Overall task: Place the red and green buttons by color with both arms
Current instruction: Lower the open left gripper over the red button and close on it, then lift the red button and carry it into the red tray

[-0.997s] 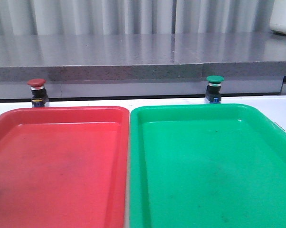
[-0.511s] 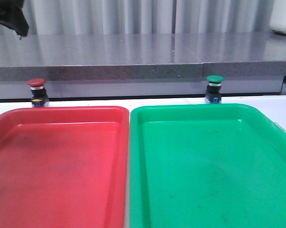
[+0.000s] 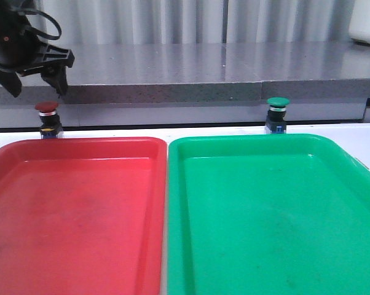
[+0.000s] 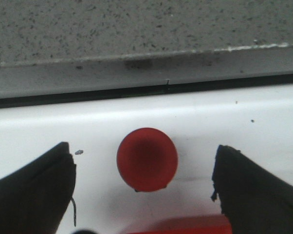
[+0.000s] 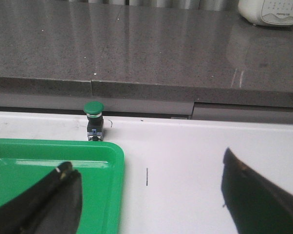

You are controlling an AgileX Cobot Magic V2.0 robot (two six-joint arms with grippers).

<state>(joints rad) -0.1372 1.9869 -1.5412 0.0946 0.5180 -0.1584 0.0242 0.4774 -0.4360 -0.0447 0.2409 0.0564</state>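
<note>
Your left gripper (image 3: 37, 92) hung above the red button (image 3: 48, 108) at the far left of the white table (image 3: 369, 138), its fingers spread wide. In the left wrist view the red button (image 4: 147, 159) sat between the two dark fingertips (image 4: 34, 192), touched by neither, with the red tray's (image 3: 74, 215) edge just showing beside it. That button stood upright on the table, just behind the far edge of the red tray and close to the grey ledge (image 3: 191, 67) that runs along the table's back edge.

The green button (image 3: 278, 102) stood upright too, just behind the far edge of the green tray (image 3: 271, 215), towards that tray's right half. Both trays lay side by side, their long edges almost touching.

Your right gripper (image 5: 151, 195) did not show in the front view. Its wrist camera showed its fingers spread apart, holding nothing, with the green button (image 5: 93, 108) well ahead of them beyond the corner of the green tray (image 5: 112, 161).
</note>
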